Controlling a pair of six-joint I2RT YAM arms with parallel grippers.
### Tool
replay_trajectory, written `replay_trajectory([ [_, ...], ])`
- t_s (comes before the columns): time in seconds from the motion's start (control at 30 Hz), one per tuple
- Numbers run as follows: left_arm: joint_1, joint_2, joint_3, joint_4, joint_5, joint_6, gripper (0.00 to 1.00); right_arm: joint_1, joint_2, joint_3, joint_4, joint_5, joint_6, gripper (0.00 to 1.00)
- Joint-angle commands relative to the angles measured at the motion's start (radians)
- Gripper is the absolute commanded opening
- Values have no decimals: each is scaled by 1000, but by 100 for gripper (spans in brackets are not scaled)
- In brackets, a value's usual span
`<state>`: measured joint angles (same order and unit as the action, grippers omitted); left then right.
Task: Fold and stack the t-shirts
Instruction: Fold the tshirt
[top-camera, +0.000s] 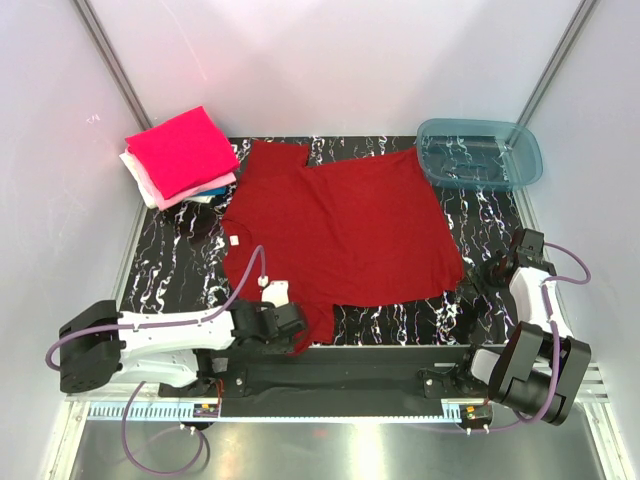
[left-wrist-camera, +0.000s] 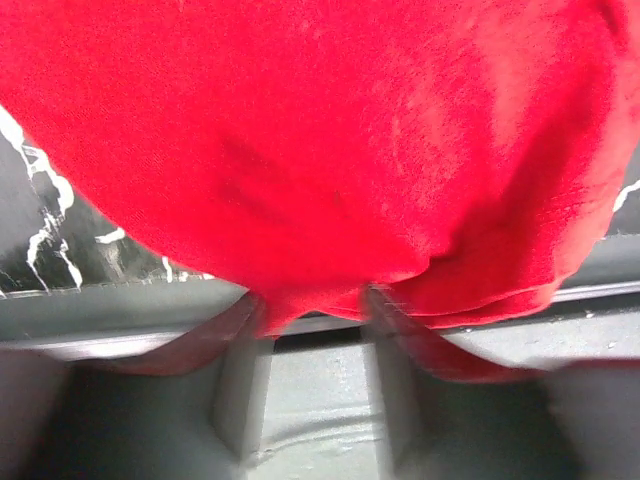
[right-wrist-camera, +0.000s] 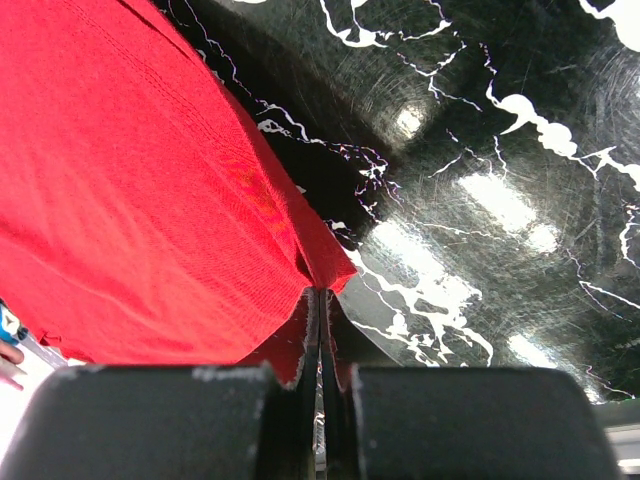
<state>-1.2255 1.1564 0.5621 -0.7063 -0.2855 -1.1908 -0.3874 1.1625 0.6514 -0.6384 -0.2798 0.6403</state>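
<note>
Pinching the near right corner of the plain dark red short-sleeved cloth t-shirt (right-wrist-camera: 130, 200) in the right gripper (right-wrist-camera: 320, 305), its black jaws pressed together with only a thin edge of fabric between them. Reaching in at the shirt's near left sleeve with the left gripper (left-wrist-camera: 315, 300), jaws standing partly apart. Straddling a bunched fold of red cloth with the two grey fingers (left-wrist-camera: 243, 385), and not being able to tell whether that fold is actually squeezed.

Seeing, from above, the red shirt lying open and mostly flat across the middle of the table, collar towards the far left. Rumpling at the near left sleeve, around the left gripper (top-camera: 292, 325).

Noticing one small white tag (top-camera: 233, 240) by the collar, too small for reading.

Resting everything on a glossy black tabletop (top-camera: 170, 270) veined with white marbling, inside a booth of plain white walls (top-camera: 330, 60). Running along the near edge, a metal rail (top-camera: 330, 412) with fine ruler-like tick marks, any figures too small for reading.

Counting one spread shirt and one stack of folded t-shirts (top-camera: 180, 150) at the far left corner. Showing bright magenta-pink on top, pale pink and white edges beneath, and a sliver of blue lowest. Counting also one teal see-through plastic tub (top-camera: 480, 155) at the far right corner, just beside the spread shirt's far right corner and well apart from the stack. Counting two white-and-black arms, each trailing a purple cable (top-camera: 245, 280).
</note>
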Motion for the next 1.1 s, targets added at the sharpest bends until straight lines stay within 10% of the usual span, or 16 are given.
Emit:
replay_trajectory([
  [0.0,-5,-12,50,24,-90,30,31,-5,-11,1,20,-13,-16,0],
  [0.13,-5,-44,61,10,-121,36,0,-5,-32,-4,13,-7,-14,0],
  [0.77,4,-373,240,-358,-219,8,0,-5,-101,105,-66,-18,19,0],
  [1.07,296,-333,285,-294,-98,241,1,-5,34,267,-53,-65,59,0],
])
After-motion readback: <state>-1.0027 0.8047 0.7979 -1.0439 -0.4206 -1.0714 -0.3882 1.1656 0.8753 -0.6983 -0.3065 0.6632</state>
